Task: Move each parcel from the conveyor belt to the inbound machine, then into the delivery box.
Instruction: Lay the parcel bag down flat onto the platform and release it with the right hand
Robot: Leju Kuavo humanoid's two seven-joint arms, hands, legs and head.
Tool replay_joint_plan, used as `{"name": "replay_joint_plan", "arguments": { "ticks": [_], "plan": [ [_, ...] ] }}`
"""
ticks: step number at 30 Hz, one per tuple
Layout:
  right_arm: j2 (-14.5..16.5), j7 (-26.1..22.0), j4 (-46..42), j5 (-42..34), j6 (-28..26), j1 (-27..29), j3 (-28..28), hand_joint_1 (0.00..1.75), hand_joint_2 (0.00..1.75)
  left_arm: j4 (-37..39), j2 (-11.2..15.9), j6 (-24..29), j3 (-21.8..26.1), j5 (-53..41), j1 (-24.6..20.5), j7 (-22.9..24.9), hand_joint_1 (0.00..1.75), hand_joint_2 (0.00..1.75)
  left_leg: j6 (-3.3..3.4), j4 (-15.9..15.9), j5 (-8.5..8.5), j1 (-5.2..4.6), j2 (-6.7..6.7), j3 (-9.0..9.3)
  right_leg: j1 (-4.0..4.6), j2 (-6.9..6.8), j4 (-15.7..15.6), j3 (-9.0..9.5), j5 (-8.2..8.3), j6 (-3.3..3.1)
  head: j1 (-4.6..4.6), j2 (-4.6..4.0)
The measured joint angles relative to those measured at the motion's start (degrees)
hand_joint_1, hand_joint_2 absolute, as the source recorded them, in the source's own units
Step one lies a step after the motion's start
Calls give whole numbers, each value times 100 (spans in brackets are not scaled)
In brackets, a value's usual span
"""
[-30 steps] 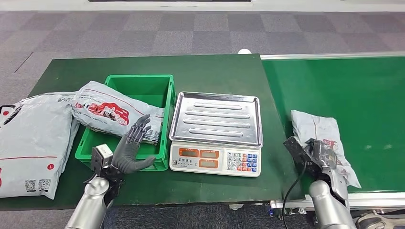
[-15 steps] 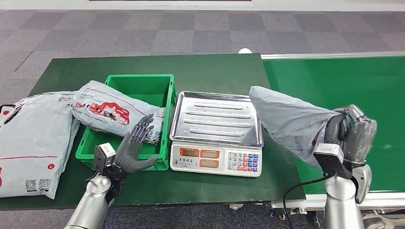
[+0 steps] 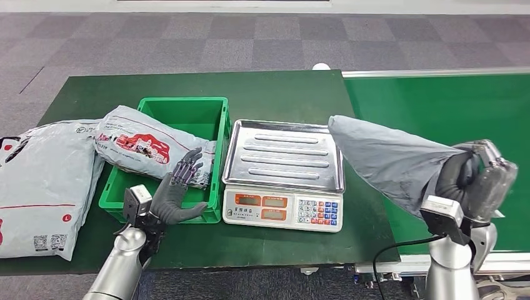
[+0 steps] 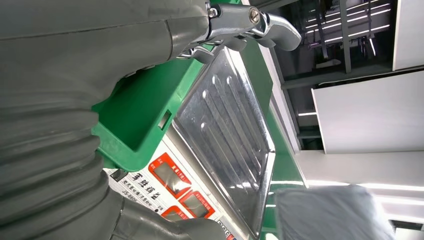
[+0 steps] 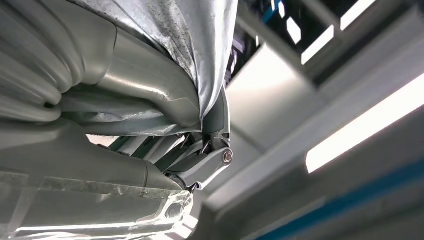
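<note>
Right hand clenched around crumpled grey plastic parcel, held aloft over seam between green table and green conveyor belt, just beside steel-topped weighing scale. Left hand released, fingers spread, hovering at near edge of green plastic crate containing printed grey parcel.
</note>
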Motion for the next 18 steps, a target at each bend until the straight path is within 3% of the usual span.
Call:
{"name": "replay_joint_plan", "arguments": {
  "ticks": [4,7,12,18],
  "plan": [
    [-124,-24,-347,33,-886,53,248,175,175,56,-2,-13,-11,-1,-62,1,0,175,0,-1,0,-1,3,-4,-1,2,1,0,0,0,2,0],
    [-230,-11,-448,794,-1129,-152,703,175,175,103,-22,-50,-57,-2,-119,2,0,175,-1,-2,0,-1,18,-7,0,16,2,-4,3,0,2,0],
    [-213,370,263,2778,-615,-1240,1806,175,175,266,-142,-176,-239,10,-384,3,0,175,-3,-3,29,-1,26,-16,2,22,4,-22,27,-5,0,0],
    [27,582,2091,3782,212,-2458,3599,175,175,494,-286,-420,-466,166,-605,5,0,175,-11,-3,47,3,12,-24,15,13,7,-29,39,-15,1,0]
  ]
}}
